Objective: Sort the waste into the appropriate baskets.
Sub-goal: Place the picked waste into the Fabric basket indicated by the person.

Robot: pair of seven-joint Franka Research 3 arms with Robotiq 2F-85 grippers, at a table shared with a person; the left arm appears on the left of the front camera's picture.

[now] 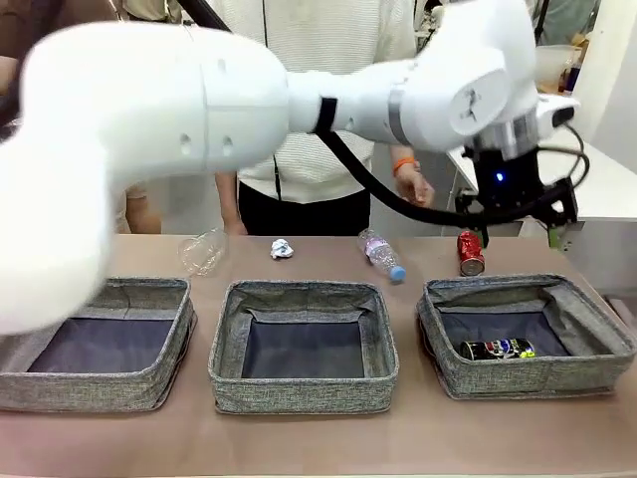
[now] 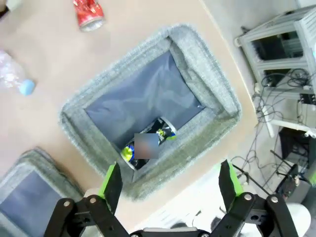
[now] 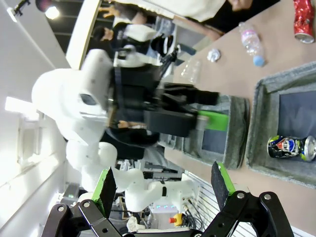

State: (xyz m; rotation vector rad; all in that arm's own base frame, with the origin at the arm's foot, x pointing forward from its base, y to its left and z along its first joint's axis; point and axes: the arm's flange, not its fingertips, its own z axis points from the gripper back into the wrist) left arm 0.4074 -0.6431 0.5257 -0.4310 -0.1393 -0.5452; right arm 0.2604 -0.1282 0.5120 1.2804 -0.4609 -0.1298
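Left gripper [image 2: 170, 170], jaws spread and empty, hangs above the rightmost basket [image 2: 217, 94] (dark multicoloured can [image 1: 498, 350] inside); right gripper [image 3: 163, 173] likewise spread.

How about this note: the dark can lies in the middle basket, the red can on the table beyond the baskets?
Wrong basket. The front view shows the dark can in the right basket, not the middle basket; the red can is on the table beyond the baskets.
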